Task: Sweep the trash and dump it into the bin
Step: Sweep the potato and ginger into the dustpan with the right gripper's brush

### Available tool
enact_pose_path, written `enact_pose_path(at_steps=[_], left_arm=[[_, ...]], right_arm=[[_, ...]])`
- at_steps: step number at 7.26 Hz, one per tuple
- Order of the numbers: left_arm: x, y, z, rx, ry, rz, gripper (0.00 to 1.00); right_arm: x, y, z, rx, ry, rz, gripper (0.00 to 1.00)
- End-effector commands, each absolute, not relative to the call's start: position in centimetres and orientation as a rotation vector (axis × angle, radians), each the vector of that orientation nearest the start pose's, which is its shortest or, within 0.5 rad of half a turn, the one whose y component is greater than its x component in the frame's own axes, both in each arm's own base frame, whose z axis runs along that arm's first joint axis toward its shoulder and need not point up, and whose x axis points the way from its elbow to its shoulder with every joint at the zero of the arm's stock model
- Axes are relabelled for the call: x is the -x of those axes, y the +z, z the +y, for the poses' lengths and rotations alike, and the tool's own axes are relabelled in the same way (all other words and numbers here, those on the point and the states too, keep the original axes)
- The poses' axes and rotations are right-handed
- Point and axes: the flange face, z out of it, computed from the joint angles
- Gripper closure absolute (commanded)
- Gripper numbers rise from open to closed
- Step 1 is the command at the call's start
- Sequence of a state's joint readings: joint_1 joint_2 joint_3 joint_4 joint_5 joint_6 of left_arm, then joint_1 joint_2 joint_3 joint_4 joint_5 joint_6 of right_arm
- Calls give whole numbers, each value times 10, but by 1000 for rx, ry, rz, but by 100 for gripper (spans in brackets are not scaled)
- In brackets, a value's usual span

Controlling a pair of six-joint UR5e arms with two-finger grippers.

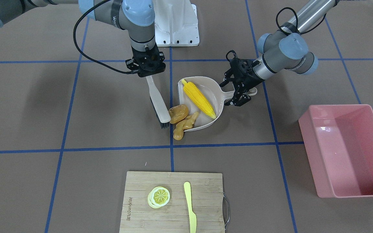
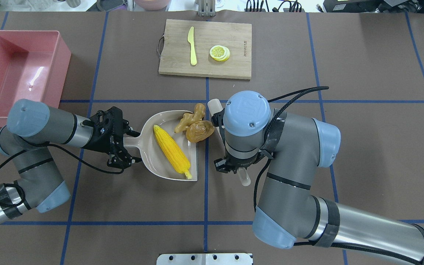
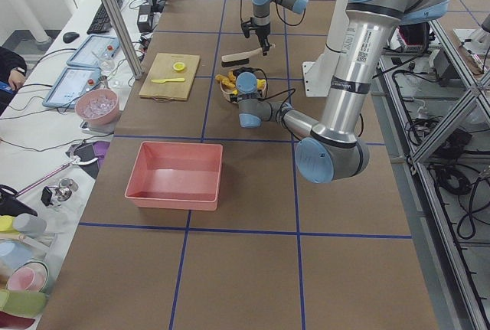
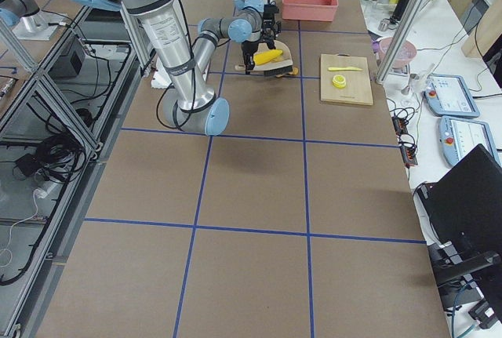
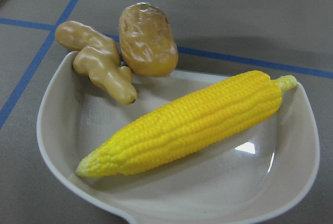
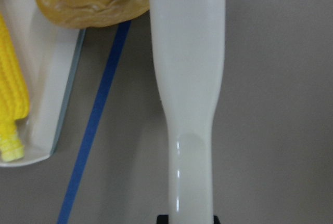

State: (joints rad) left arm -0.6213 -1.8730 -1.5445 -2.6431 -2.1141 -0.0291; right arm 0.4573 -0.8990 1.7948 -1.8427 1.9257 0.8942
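One corn cob (image 1: 199, 98), one potato (image 1: 178, 113), one ginger root (image 1: 185, 125), perhaps all touching dustpan (image 1: 209, 86)

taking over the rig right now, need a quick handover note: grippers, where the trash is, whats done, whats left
Left gripper: open at the dustpan handle, pan on the table.
Right gripper: shut on the brush, bristles down beside the potato.
Corn cob: fully inside the dustpan.
Ginger root: one end over the pan's lip, the rest on the table.
Potato: at the pan's mouth, not clearly inside.
Pink bin: on the robot's left, nothing in it.
Done: corn swept in.
Left: brush in the potato and ginger, then lift the pan and dump it into the bin.
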Motion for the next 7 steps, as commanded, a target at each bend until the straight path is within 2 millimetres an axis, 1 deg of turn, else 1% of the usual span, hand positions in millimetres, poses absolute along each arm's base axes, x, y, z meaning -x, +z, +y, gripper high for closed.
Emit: enact_pose_path(at_steps=[1,2,3,4,5,6,7], left_arm=[[-448,383,-421,-1002,1123,1084,12],[-448,383,-420,-1002,1124,1085,12],[-448,383,-420,-1002,1124,1085,12],[-449,383,-420,-1001,1125,1086,12],[-449,383,-420,-1002,1124,1085,12],[-449,383,-420,-1002,1124,1085,12],[-450,382,-419,-1002,1125,1086,12]], right_arm=[[545,228,-411,-73,-283,-681,100],[561,225,-424,-75,-281,-689,100],[569,221,-429,-76,-291,-686,100],[569,216,-425,-72,-320,-699,100],[574,217,-417,-68,-342,-702,100],[586,216,-404,-63,-398,-704,100],[586,215,-401,-50,-415,-718,100]])
